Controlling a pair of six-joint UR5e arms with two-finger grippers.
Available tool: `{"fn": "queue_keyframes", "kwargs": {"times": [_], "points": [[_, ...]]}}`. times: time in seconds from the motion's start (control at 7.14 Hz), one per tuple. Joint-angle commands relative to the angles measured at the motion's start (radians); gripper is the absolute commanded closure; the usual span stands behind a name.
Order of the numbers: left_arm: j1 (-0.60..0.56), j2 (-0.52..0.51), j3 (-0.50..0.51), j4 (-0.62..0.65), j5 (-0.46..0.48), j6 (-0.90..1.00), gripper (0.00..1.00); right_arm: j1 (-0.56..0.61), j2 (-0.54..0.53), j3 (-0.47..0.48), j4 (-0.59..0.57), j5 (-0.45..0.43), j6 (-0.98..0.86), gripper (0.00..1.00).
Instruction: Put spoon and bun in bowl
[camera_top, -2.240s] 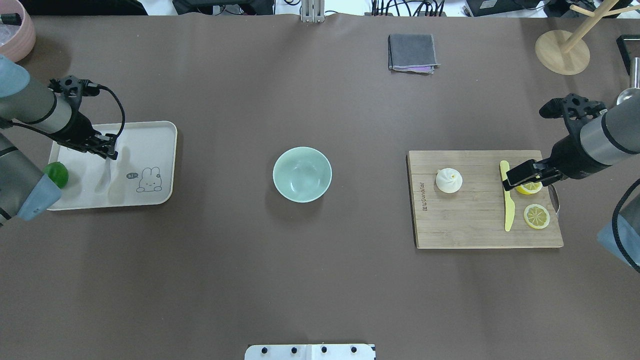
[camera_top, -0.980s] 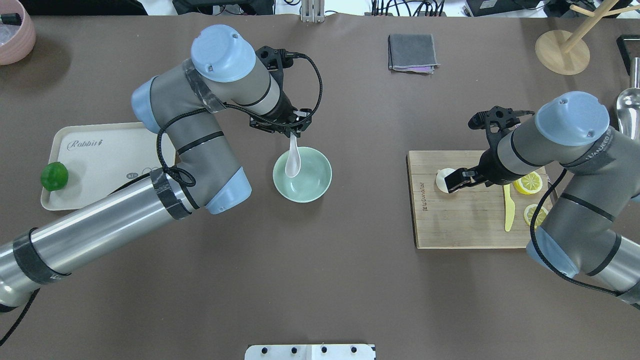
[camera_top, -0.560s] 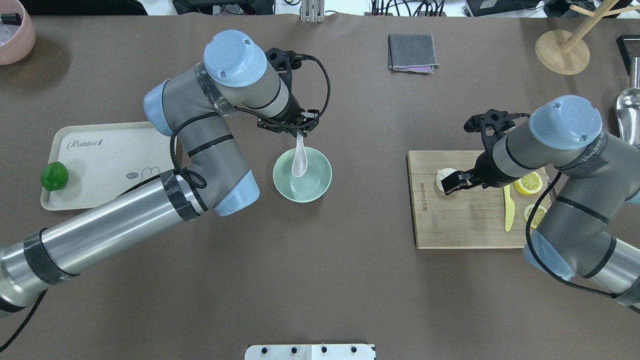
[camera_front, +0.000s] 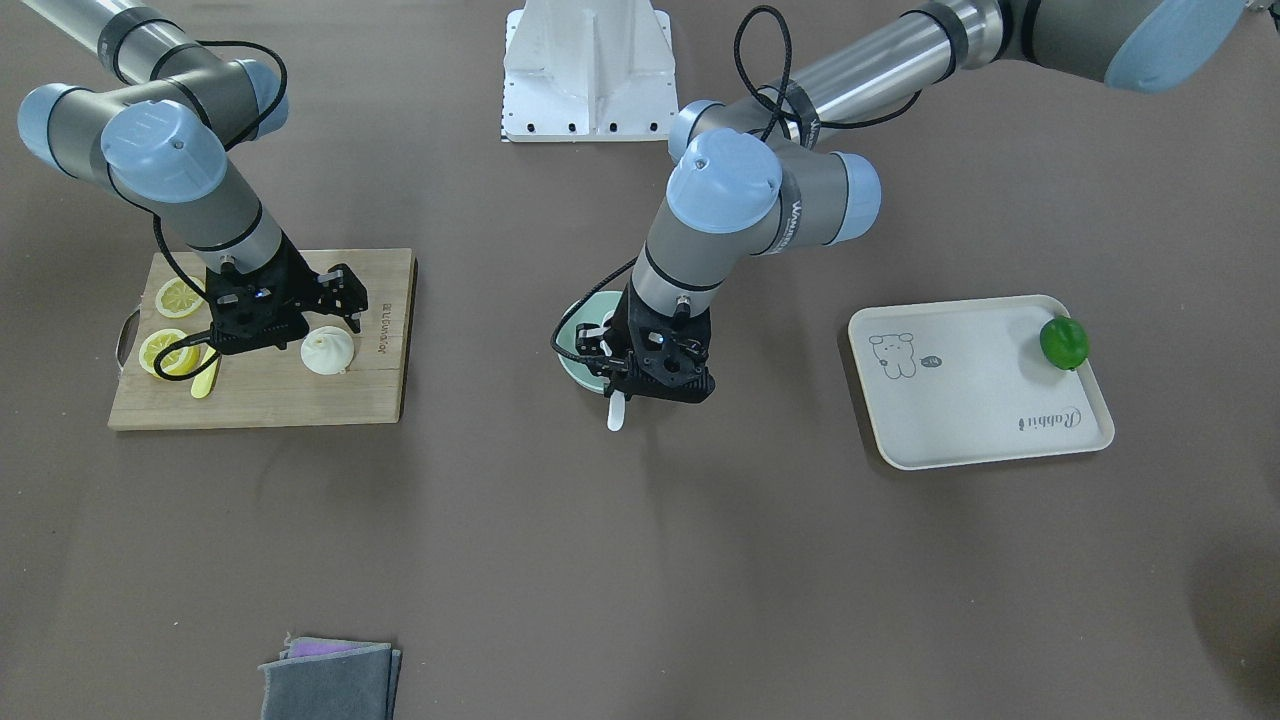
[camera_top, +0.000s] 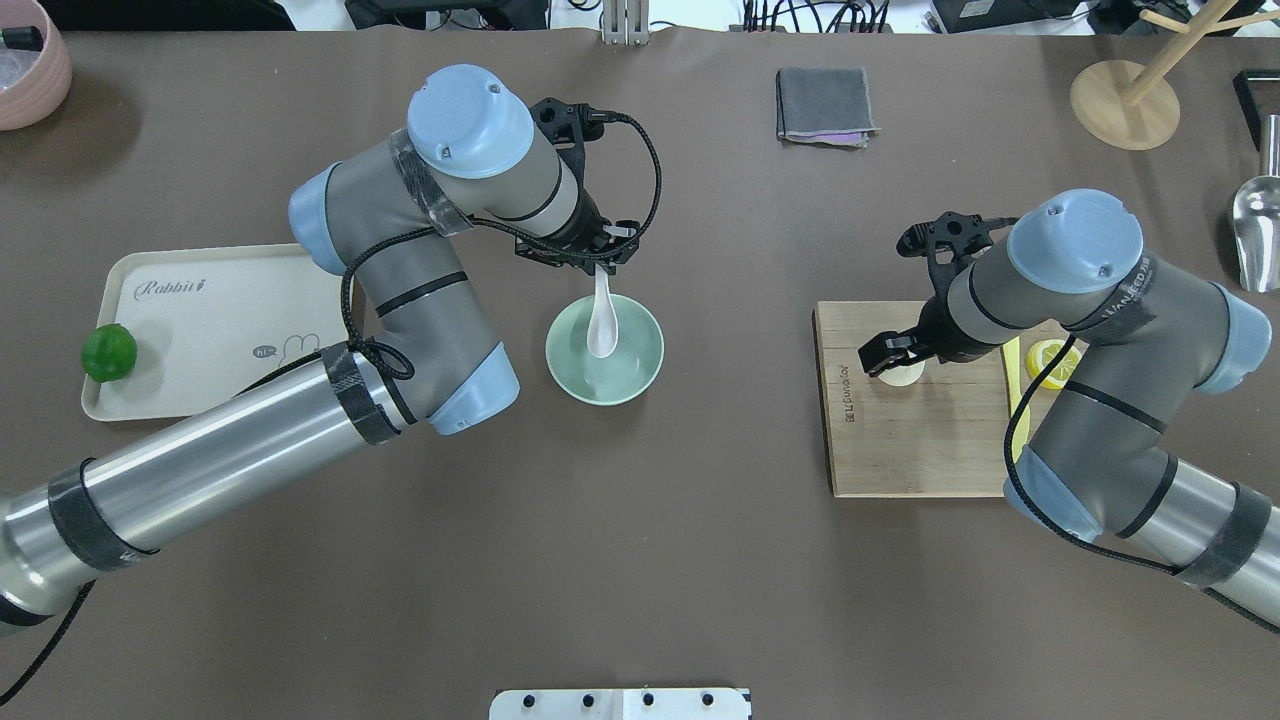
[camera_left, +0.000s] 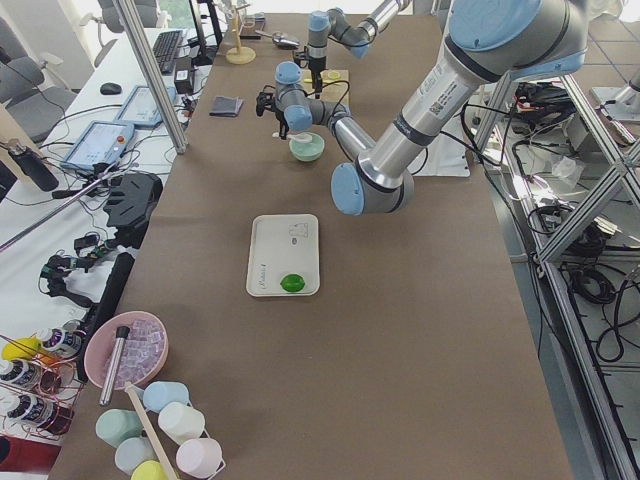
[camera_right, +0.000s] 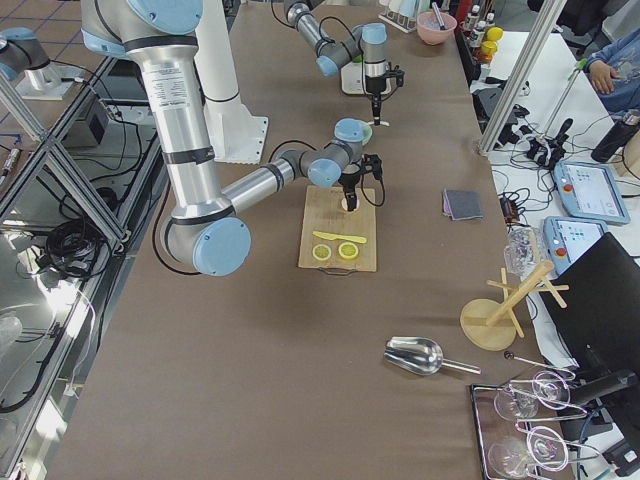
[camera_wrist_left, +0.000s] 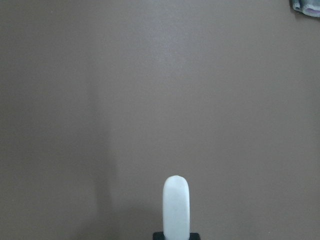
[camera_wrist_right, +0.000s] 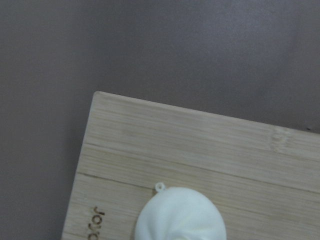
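My left gripper (camera_top: 598, 262) is shut on the handle of the white spoon (camera_top: 603, 325), at the far rim of the mint-green bowl (camera_top: 632, 375). The scoop hangs down over the bowl's inside. In the front view the gripper (camera_front: 648, 378) hides part of the bowl (camera_front: 572, 345), and the handle end (camera_front: 616, 412) sticks out. The left wrist view shows only that handle end (camera_wrist_left: 176, 207). My right gripper (camera_top: 888, 355) is open just above the white bun (camera_top: 908, 377). The bun (camera_front: 328, 352) sits on the wooden board and shows in the right wrist view (camera_wrist_right: 180, 216).
The wooden cutting board (camera_top: 925, 440) also holds a yellow knife (camera_top: 1010, 350) and lemon slices (camera_top: 1060, 358). A cream rabbit tray (camera_top: 200, 330) with a green lime (camera_top: 108, 352) lies at the left. A grey cloth (camera_top: 825, 105), wooden stand (camera_top: 1125, 100) and metal scoop (camera_top: 1255, 220) are at the back.
My left arm carried the spoon from the tray to over the bowl. My right gripper moved left from the lemon slices to above the bun.
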Motion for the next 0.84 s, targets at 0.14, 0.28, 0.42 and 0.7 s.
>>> {"fn": "queue_keyframes", "kwargs": {"times": [0.14, 0.28, 0.42, 0.7], "points": [[-0.001, 0.003, -0.001, -0.023, 0.000, 0.001, 0.18, 0.000, 0.007, -0.006, 0.000, -0.024, 0.000, 0.51], [-0.001, 0.006, -0.001, -0.024, 0.000, 0.001, 0.17, 0.000, 0.007, -0.006, 0.000, -0.023, 0.000, 0.73], [-0.003, 0.006, -0.001, -0.024, 0.000, 0.001, 0.17, 0.001, 0.005, 0.002, 0.000, -0.018, 0.000, 0.90], [-0.013, 0.006, -0.018, -0.023, -0.006, 0.006, 0.17, 0.003, 0.019, 0.063, -0.017, -0.014, 0.014, 0.99]]}}
